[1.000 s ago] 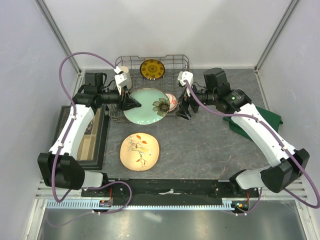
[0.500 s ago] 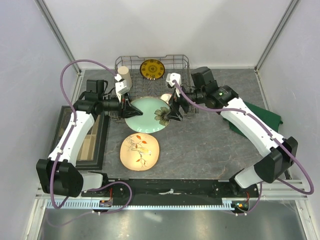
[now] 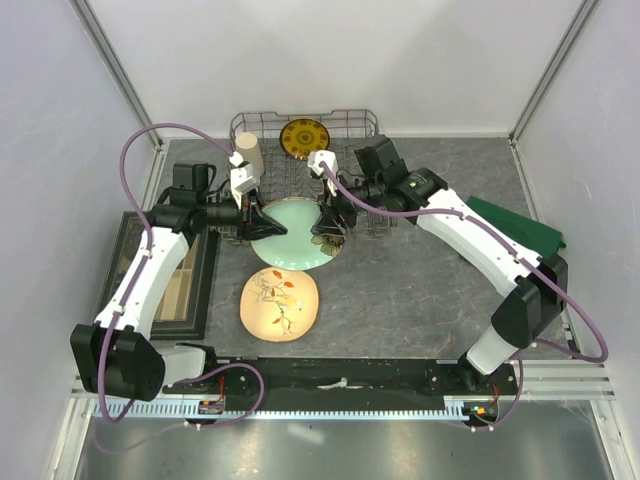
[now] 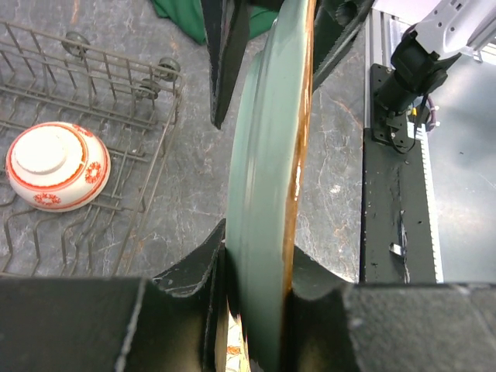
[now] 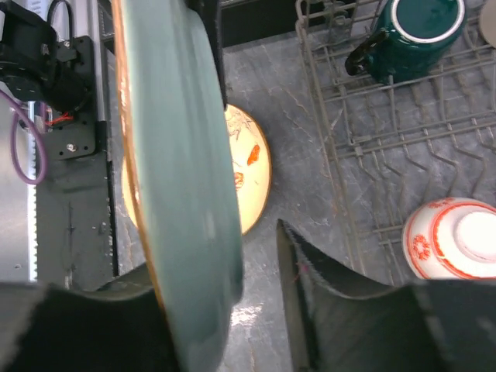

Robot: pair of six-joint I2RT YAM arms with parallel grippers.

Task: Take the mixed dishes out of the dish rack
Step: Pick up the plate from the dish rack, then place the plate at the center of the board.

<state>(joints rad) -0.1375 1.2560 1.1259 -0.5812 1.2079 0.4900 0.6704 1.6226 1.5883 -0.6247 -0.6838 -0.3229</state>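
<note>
Grey table (image 3: 420, 290) | left hand (image 4: 256, 275) clamps pale-green plate (image 4: 263, 155) | right wrist alone: mug (image 5: 418, 31)

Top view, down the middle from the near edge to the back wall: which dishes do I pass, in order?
cream floral plate → pale-green flower plate → small yellow dark-patterned plate

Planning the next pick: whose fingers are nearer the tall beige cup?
Left. The left fingers clamp the green plate near the cup; the right fingers straddle the plate's opposite edge, farther off.
</note>
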